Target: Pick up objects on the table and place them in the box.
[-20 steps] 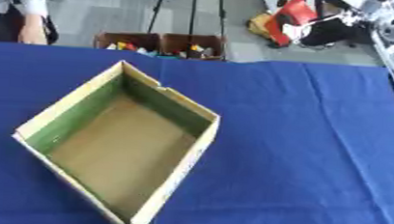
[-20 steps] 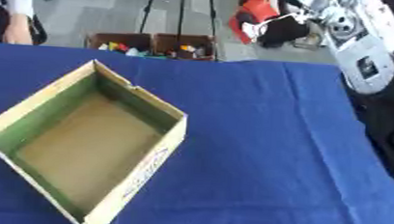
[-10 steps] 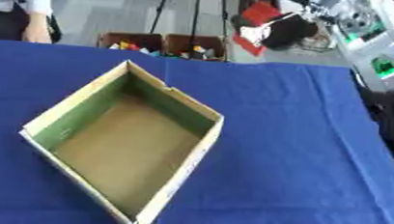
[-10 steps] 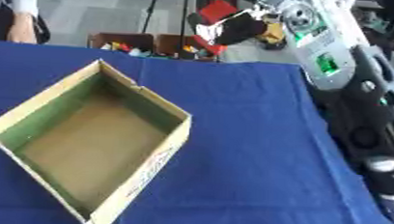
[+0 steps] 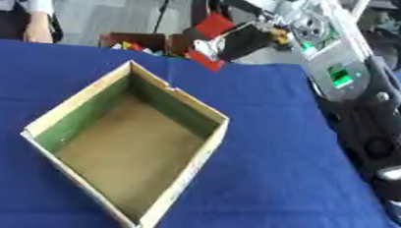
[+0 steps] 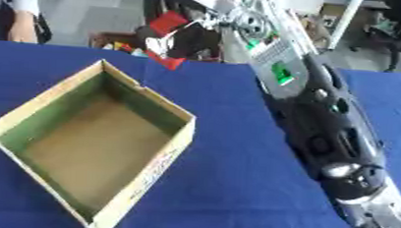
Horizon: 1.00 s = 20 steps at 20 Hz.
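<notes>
Right hand (image 6: 195,39): extended past table's far edge, fingers curled around red object (image 6: 168,23). Cardboard box (image 5: 61,140): below-left of hand, open, on blue table (image 5: 271,139).

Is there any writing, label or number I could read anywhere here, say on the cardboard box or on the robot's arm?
No text can be read.
Cardboard box: reddish marks along its outer side wall, too blurred to read.
Right arm: a small green lit panel, no words or numbers to make out.
Red thing in the right hand: no writing shows.
Blue tablecloth: plain.
</notes>
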{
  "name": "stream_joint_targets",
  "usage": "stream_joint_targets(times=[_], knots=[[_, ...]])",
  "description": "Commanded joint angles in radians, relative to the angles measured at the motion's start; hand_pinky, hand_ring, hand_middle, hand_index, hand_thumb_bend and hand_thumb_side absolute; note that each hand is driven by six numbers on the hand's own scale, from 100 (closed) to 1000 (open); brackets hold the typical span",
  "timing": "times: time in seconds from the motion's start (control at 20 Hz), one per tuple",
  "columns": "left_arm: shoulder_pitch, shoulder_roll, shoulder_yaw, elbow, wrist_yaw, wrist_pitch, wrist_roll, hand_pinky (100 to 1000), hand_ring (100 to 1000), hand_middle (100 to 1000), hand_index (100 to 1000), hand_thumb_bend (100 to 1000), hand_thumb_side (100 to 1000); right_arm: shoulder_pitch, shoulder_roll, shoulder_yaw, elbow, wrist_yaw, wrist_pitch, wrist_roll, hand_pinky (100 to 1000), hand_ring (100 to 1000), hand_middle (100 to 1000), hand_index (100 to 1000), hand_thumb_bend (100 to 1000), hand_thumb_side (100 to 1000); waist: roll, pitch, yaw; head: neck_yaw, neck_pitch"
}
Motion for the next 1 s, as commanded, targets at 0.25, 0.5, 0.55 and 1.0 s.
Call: stream_joint_targets(times=[0.25,0.5,0.55,1.0], knots=[[-0.016,0.024,-0.002,-0.019,0.006,0.01,-0.005,562,668,749,890,100,743,-0.025,0.07,0.004,-0.023,-0.02,0.01,0.034,334,436,412,409,311,136,-0.014,-0.033,0.01,-0.009,0.005],[-0.023,0.018,-0.004,-0.019,0.013,0.005,-0.007,562,668,748,889,100,742,0.008,0.149,0.009,0.002,0.008,0.019,0.052,334,437,413,408,357,116,-0.013,-0.025,0.031,-0.029,-0.003],[-0.025,0.017,-0.004,-0.019,0.014,0.004,-0.008,561,667,748,888,100,743,0.015,0.163,0.009,0.007,0.021,0.019,0.052,334,437,413,408,371,110,-0.013,-0.023,0.034,-0.034,-0.005],[-0.043,0.008,-0.004,-0.019,0.039,-0.022,0.013,559,664,743,879,100,744,0.076,0.255,0.015,0.053,0.123,0.009,0.035,335,438,413,407,394,104,-0.017,-0.001,0.053,-0.06,-0.026]])
